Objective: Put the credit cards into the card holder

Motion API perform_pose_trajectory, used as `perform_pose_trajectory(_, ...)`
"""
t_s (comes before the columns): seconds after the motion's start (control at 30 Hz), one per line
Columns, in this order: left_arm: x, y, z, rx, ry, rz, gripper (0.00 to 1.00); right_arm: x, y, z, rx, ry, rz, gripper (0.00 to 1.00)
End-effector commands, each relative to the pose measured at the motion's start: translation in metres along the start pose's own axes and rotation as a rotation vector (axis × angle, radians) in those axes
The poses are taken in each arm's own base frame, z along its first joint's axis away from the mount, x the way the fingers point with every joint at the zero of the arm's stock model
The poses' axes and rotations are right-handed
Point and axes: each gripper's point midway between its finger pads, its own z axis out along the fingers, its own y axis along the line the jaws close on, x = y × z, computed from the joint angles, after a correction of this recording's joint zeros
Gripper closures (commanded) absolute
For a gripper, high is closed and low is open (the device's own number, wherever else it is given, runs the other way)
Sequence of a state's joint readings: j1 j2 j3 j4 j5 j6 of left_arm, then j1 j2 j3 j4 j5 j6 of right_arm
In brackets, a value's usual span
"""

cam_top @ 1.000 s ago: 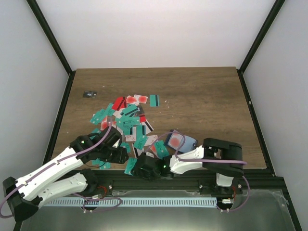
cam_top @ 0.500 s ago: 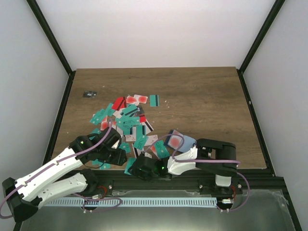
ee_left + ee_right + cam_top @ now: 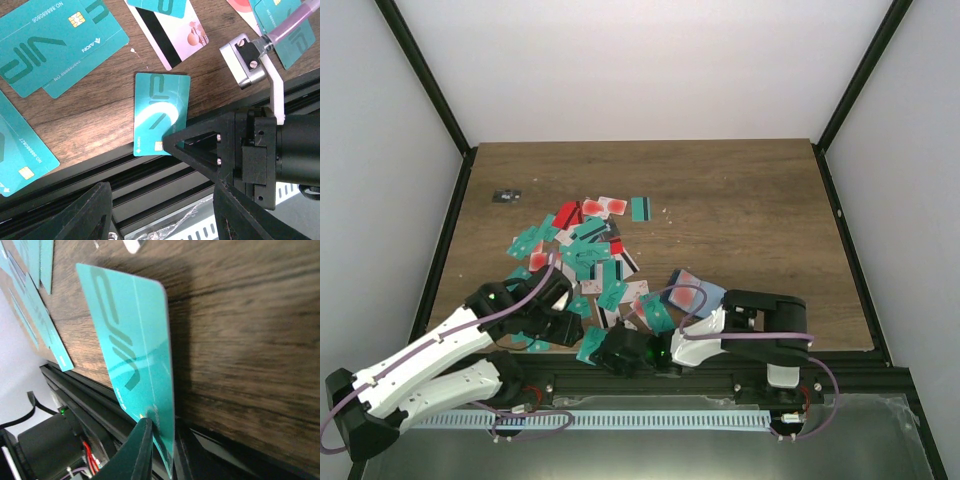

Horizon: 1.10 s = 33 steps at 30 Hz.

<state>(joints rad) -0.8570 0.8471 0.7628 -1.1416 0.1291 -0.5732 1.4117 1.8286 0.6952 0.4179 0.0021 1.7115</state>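
Many credit cards (image 3: pixel 585 250), mostly teal with some red and white, lie scattered left of the table's middle. The card holder (image 3: pixel 698 292) lies open near the front, with a white card with a red blotch on it. At the table's near edge my right gripper (image 3: pixel 160 427) is shut on one teal credit card (image 3: pixel 135 340), pinching its near end. The top view shows this card (image 3: pixel 590 345) just left of the right gripper (image 3: pixel 605 350). My left gripper (image 3: pixel 165 220) stands open with nothing between its fingers, over the black rail beside that same card (image 3: pixel 160 112).
A tiny black-grey object (image 3: pixel 506 195) lies at the far left. Black frame rails (image 3: pixel 650 385) run along the near table edge under both grippers. Loose teal cards (image 3: pixel 55 45) and a black-striped card (image 3: pixel 170 32) lie close to the left gripper.
My right gripper has shut on the teal card at the near edge, and its arm has shifted slightly left. The left arm has not moved.
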Motion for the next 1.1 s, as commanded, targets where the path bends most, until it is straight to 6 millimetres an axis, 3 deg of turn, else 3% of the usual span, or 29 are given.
perform_pose_trajectory(0.0,0.004,0.002,0.002,-0.002,0.020,0.014,0.42,-0.006,-0.036,0.004,0.095,-0.036,0.019,0.90)
perform_pose_trajectory(0.13,0.000,0.000,0.001,-0.005,0.011,0.019,0.43,-0.005,-0.033,-0.001,0.095,-0.027,0.000,0.99)
perform_pose_trajectory(0.3,-0.009,-0.003,-0.004,-0.011,-0.013,0.023,0.42,0.003,-0.022,-0.011,0.098,0.015,-0.065,0.99)
perform_pose_trajectory(0.47,-0.019,-0.005,-0.009,-0.029,-0.034,0.016,0.41,0.008,0.007,-0.019,0.087,0.063,-0.193,0.99)
perform_pose_trajectory(0.6,-0.030,-0.008,-0.018,-0.045,-0.063,0.009,0.36,0.001,0.028,-0.031,0.077,0.086,-0.267,0.99)
perform_pose_trajectory(0.9,-0.063,-0.009,-0.045,-0.108,-0.145,-0.022,0.34,-0.055,0.084,-0.084,-0.024,0.032,-0.378,0.99)
perform_pose_trajectory(1.07,-0.085,-0.014,-0.057,-0.111,-0.194,-0.069,0.34,-0.097,0.100,-0.126,-0.069,-0.015,-0.402,0.99)
